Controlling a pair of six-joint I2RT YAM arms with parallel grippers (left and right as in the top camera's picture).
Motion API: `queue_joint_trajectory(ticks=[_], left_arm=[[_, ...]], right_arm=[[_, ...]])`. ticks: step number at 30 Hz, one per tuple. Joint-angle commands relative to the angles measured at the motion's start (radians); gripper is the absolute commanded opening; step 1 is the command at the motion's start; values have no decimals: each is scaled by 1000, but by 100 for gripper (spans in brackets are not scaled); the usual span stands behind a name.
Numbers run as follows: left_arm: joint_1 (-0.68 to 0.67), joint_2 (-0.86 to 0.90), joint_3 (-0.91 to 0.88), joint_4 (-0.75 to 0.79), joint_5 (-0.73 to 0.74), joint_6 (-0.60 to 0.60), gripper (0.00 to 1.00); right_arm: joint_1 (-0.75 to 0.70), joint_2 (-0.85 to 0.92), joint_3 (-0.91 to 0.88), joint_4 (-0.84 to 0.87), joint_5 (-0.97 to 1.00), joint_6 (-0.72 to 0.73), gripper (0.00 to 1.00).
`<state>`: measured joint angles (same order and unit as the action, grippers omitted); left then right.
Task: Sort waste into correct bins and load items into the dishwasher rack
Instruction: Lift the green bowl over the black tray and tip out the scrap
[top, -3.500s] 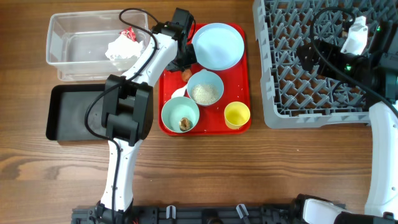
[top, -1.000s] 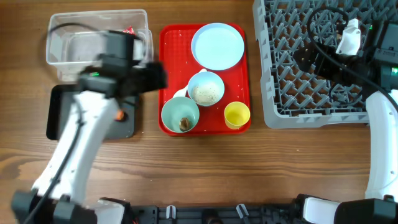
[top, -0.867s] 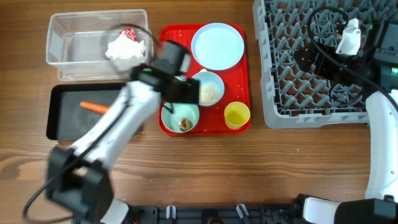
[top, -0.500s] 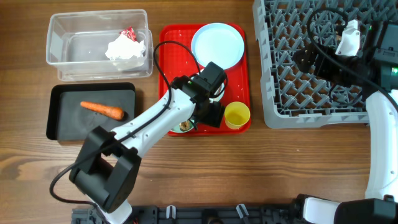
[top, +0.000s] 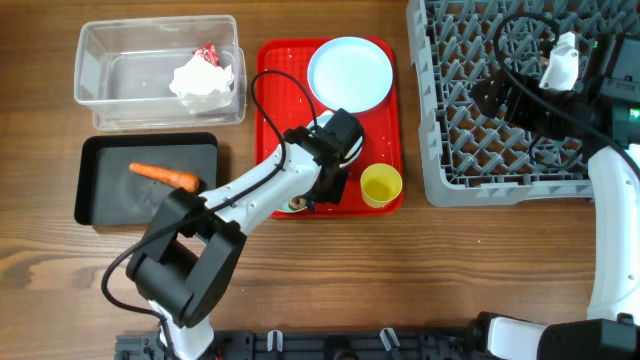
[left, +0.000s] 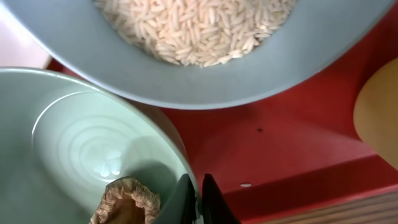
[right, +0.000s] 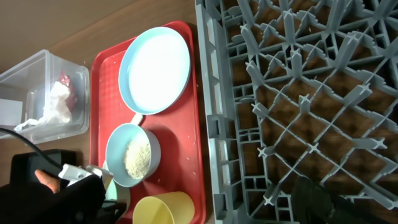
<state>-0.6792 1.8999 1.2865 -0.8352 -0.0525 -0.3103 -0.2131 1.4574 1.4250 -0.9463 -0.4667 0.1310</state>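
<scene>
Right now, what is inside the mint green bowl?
A small brown food lump lies in the mint green bowl, close to the rim that the left claw pinches. The wrist view cuts off part of the bowl; overhead the arm covers most of it.

Matt wood-grain table (top: 400, 270). Glossy red plastic tray (left: 298, 149). Clear, smooth plastic tub (top: 100, 60). Crumpled paper napkin (top: 200, 80). Matt black tray (top: 100, 200). Dull grey plastic rack (top: 470, 150). Smooth, shiny green bowl (left: 62, 143). Rough, wrinkled brown lump (left: 124, 199).
</scene>
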Motion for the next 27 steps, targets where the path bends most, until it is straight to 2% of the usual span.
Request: queue_joint_trajectory(ticks=[1, 5, 9, 13, 17, 21, 22, 27], left_arm=[[3, 8, -6, -13, -25, -46, 4], [9, 4, 24, -76, -28, -47, 4], [61, -31, 169, -240, -28, -46, 4], [129, -100, 224, -257, -27, -64, 4], [258, -177, 224, -285, 18, -72, 4], [447, -206, 224, -315, 124, -56, 4], [540, -206, 222, -318, 209, -16, 4], [821, -206, 220, -323, 528, 146, 4]], right_arm=[[-2, 13, 6, -2, 6, 1, 100], [-2, 13, 6, -2, 6, 1, 100], [-2, 13, 6, -2, 6, 2, 100], [-2, 13, 6, -2, 6, 2, 100], [-2, 13, 6, 0, 6, 1, 100], [-2, 13, 6, 0, 6, 2, 100], [-2, 13, 6, 0, 6, 2, 100], [-2, 13, 6, -1, 6, 3, 100]])
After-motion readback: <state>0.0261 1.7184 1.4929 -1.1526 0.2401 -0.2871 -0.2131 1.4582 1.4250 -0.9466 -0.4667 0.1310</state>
